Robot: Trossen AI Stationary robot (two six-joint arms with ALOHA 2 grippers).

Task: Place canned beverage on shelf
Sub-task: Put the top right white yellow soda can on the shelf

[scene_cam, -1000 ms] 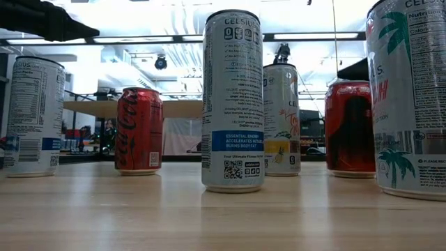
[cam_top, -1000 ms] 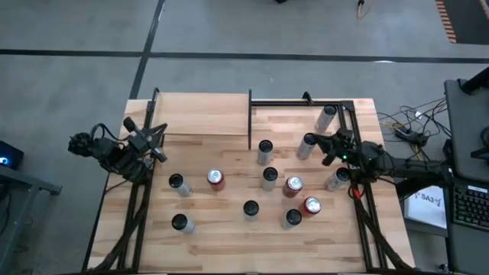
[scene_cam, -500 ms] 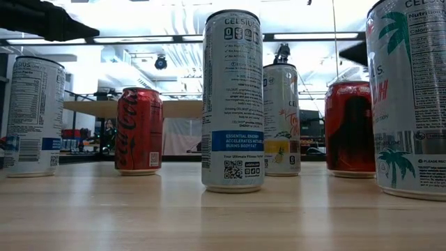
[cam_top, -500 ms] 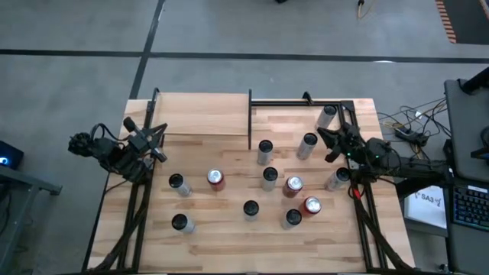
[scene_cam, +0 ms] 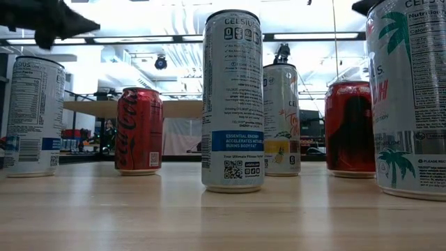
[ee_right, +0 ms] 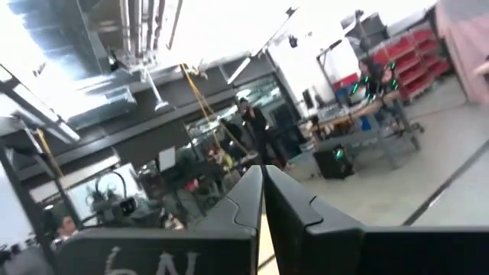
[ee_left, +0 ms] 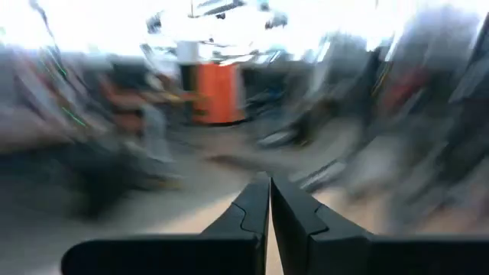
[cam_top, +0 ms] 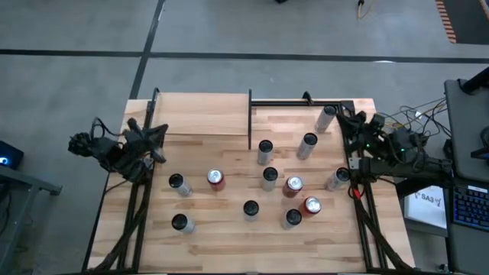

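Nothing is placed yet: my left gripper (cam_top: 158,139) and right gripper (cam_top: 354,120) hang clenched and empty at the table's edges, the shelf (cam_top: 202,114) at far left sits bare, every can, like the red one (cam_top: 216,179), still on the tabletop (cam_top: 229,237).

table (cam_top: 221,237): pale matt wood | cans (scene_cam: 233,101): glossy metal | shelf (cam_top: 202,114): pale wood planks

A pale wood table (cam_top: 229,237) is seen, with twelve upright cans (cam_top: 270,177) standing on it; the raised shelf (cam_top: 202,114) occupies its far-left corner.
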